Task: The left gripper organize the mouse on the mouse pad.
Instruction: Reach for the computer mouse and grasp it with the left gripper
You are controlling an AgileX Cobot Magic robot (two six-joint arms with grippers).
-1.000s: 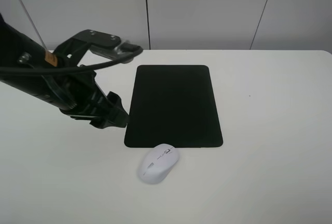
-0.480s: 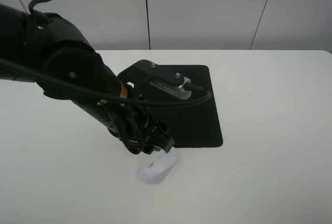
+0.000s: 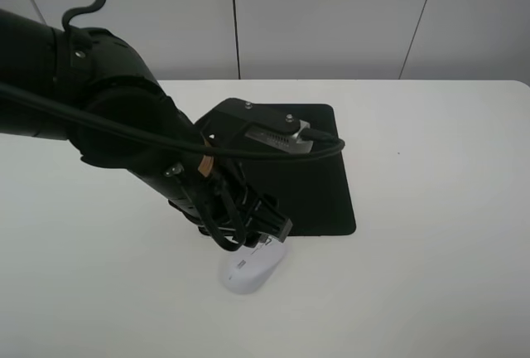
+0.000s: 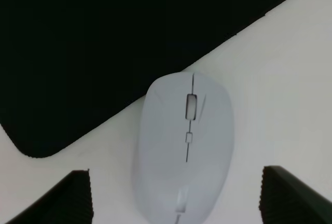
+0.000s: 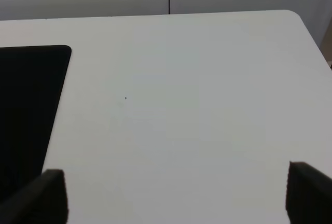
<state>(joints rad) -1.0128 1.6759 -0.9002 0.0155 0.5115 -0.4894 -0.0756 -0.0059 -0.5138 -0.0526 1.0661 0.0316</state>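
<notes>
The white mouse lies on the table just off the near left corner of the black mouse pad. My left gripper hovers right over the mouse, and the bulky black arm hides much of the pad's left side. In the left wrist view the mouse lies between the two spread black fingertips, its nose touching the mouse pad edge. The left gripper is open and grips nothing. The right gripper is open over bare table, beside the mouse pad.
The white table stretches wide to the right of the pad. A pale panelled wall stands behind the far edge. A black cable loops from the left arm over the pad.
The left arm swung from left of the pad to over the mouse, then settled slightly lower and nearer. The mouse and pad have not moved.
</notes>
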